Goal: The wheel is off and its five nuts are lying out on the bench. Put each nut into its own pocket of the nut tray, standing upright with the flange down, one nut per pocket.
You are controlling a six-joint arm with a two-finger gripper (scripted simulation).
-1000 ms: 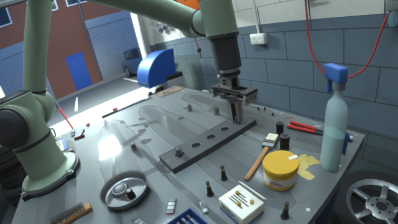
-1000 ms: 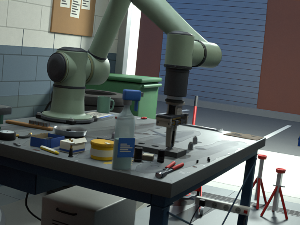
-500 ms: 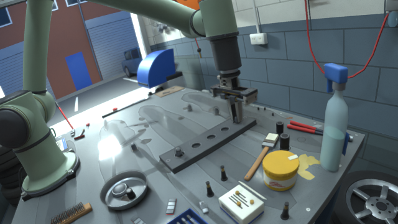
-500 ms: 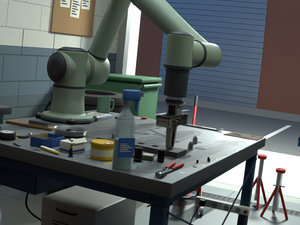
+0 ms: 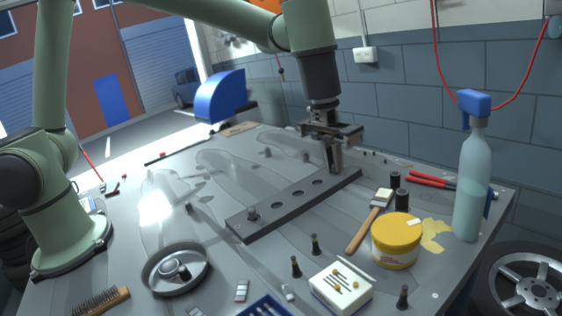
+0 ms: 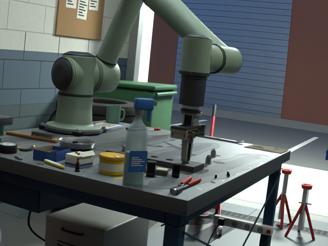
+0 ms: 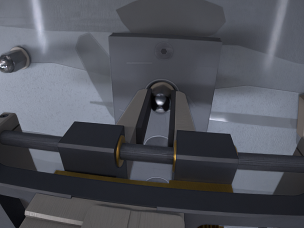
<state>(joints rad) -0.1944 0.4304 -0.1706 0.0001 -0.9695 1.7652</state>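
In the middle of the bench lies the dark nut tray (image 5: pixel 295 200), a long bar with a row of round pockets. A nut (image 7: pixel 160 100) stands upright in the tray's far end pocket, gripped between the fingers of my gripper (image 5: pixel 334 170), which points straight down over it. Another nut (image 5: pixel 252 214) stands in the near end pocket, and the three pockets between are empty. Two nuts (image 5: pixel 267 152) (image 5: pixel 305 156) stand on the bench beyond the tray, and a small one (image 5: pixel 189 207) lies to the tray's left.
Right of the tray stand two black cylinders (image 5: pixel 401 199), a brush (image 5: pixel 368 216), a yellow tub (image 5: pixel 396 239) and a spray bottle (image 5: pixel 471 175). Red pliers (image 5: pixel 428 179) lie near the wall. A metal dish (image 5: pixel 175 267) and valve stems (image 5: pixel 315 244) sit in front.
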